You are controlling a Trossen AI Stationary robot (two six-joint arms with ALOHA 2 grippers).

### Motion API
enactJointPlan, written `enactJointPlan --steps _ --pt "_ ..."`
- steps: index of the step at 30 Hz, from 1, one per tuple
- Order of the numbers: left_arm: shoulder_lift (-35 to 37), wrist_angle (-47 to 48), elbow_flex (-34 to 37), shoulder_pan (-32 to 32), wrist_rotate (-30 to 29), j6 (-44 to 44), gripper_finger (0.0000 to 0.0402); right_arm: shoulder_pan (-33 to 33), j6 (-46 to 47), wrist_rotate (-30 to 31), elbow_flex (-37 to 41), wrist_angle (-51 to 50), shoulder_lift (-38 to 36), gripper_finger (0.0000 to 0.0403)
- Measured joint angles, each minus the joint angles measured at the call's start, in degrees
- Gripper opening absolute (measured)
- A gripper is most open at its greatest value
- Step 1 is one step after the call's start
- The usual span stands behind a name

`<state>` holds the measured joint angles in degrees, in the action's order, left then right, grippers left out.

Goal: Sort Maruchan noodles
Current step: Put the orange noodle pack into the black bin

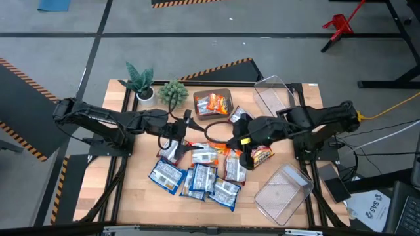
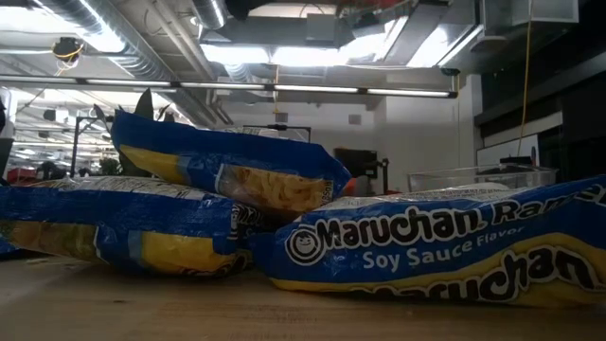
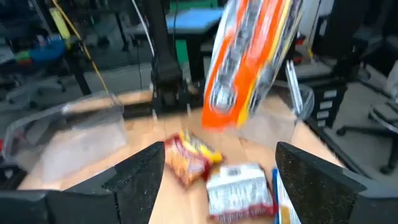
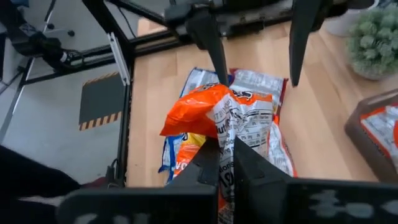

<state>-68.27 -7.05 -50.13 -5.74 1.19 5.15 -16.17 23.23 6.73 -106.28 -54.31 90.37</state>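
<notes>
Handover in mid-air above bench (image 1: 131, 190) centre — right pincer (image 4: 225, 149) clamped on an orange packet (image 4: 214, 118), lifted clear of the pile. Left pincer (image 3: 214, 168) spread wide, facing it from nine o'clock, apparently just let go or about to receive. Blue packets (image 1: 197, 178) heaped toward six o'clock, unsorted. Dark tray (image 1: 212, 103) at twelve o'clock already carrying orange ones — likely destination. Clear bins (image 1: 283, 191) at one and five o'clock.

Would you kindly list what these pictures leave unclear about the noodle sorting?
- Low view: the blue soy sauce packet and other packets fill the lower part of the frame, hiding both arms and most of the bins.
- Left wrist view: the orange packet is motion-blurred; its print is unreadable.
- High view: flavours in the packet pile are too small to read.
</notes>
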Motion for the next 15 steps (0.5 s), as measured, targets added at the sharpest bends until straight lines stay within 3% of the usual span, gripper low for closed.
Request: enactJointPlan --steps 10,15 --pt "-0.68 -2.92 0.0 -0.05 3.15 2.56 0.0302 5.95 -6.41 -8.69 0.0 2.58 0.24 0.0" --pt "-0.61 -3.74 0.04 -0.21 1.05 0.78 0.0302 7.7 -8.2 -11.98 0.0 4.36 -0.83 0.0"
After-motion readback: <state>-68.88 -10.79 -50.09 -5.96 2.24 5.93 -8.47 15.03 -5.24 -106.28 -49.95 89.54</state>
